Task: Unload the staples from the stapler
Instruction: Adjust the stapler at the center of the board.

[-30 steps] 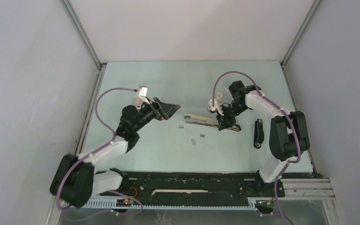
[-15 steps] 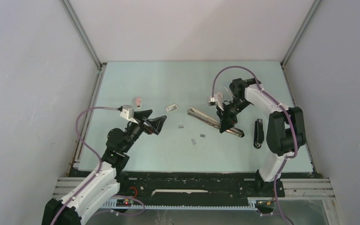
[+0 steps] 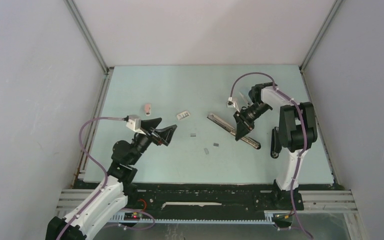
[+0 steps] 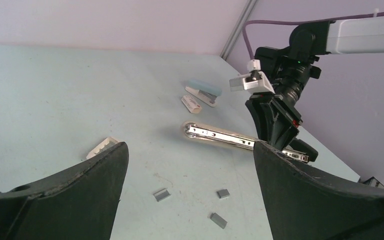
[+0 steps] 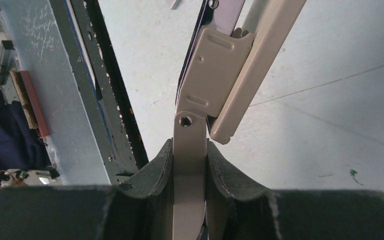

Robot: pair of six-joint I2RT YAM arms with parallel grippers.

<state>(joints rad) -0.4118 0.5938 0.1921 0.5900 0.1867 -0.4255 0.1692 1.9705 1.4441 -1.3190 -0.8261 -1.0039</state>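
Pale green table (image 3: 145, 165), both arms working over it. Left arm (image 3: 115, 172) has drawn back toward its near-left corner since a second ago. Left gripper (image 3: 170, 134) hangs above bare table, jaws wide apart, nothing between them. Where it stood earlier, a small white ridged piece (image 3: 182, 115) now lies uncovered; whether it is staples cannot be told. Right arm (image 3: 285, 112) has swung its load. The long cream stapler (image 3: 222, 124), hinged open with the metal rail showing, lay nearly level across the table a second ago and now runs on a diagonal, far end pointing up-left. Right gripper (image 3: 239, 135) is clamped on the stapler's middle, pads pressed to either side of the metal arm by the hinge pin in the right wrist view. A black stapler (image 3: 276, 142) lies beside the right arm's base, apart from the work. The staples (image 3: 206, 150) lie loose as three short grey strips on the table between the two grippers, just left of the stapler, touched by neither. Judgement: strips are already out; whether the rail holds more cannot be told.
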